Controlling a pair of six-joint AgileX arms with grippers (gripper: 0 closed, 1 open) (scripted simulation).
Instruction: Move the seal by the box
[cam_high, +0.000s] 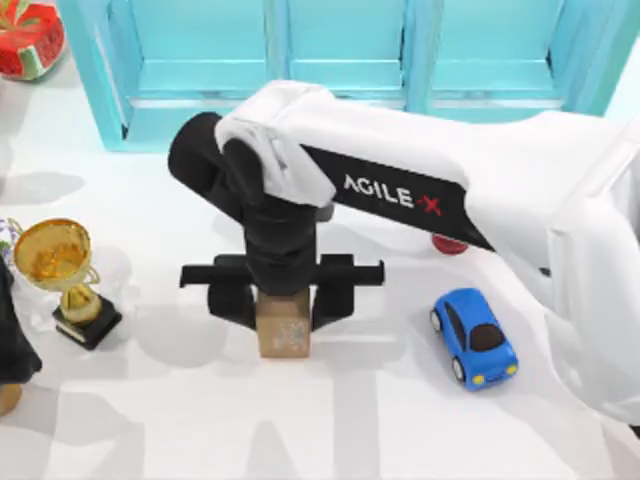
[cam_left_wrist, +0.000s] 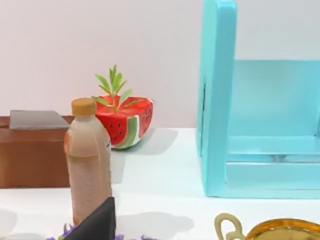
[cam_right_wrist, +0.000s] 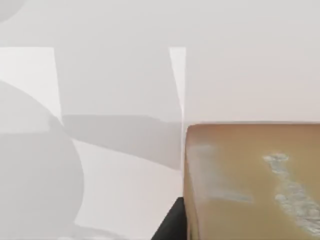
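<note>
**A:** Start with the top view. Where is the seal?

**B:** The seal (cam_high: 283, 328) sits near the middle of the white surface (cam_high: 350, 420), pale speckled mark facing up. My right arm reaches in from the right side. The right end effector (cam_high: 283, 312) is directly over the seal, pointing down. Its dark fingers (cam_high: 332, 300) press against the seal's two sides, so I read it as closed on the seal.

**A:** What's around it?

**B:** A blue car (cam_high: 475, 338) stands to the right, apart from the seal. A small red thing (cam_high: 450, 245) peeks out from under the arm. A gold trophy (cam_high: 60, 270) stands well to the left, and a teal shelf (cam_high: 340, 60) runs along the far side. A watermelon pot (cam_high: 25, 40) is in the far left corner. My left arm (cam_high: 12, 340) is parked at the left edge.

**A:** And the left wrist view?

**B:** It looks across the surface. A capped bottle (cam_left_wrist: 87, 160) stands in front of a brown case (cam_left_wrist: 30, 155). The watermelon pot (cam_left_wrist: 125, 122), with a green sprig in it, is behind them. The teal shelf (cam_left_wrist: 217, 100) stands upright farther along, and the trophy's (cam_left_wrist: 280, 230) gold rim is nearest the camera. The left end effector (cam_left_wrist: 96, 224) shows as a dark wedge, and I can't tell whether it is open or closed.

**A:** Right wrist view?

**B:** The seal (cam_right_wrist: 250, 180) is very close here, with its tan face and pale mark in sight. One dark finger (cam_right_wrist: 170, 225) lies tight against its edge, with the white surface and grey shadows beyond.
</note>
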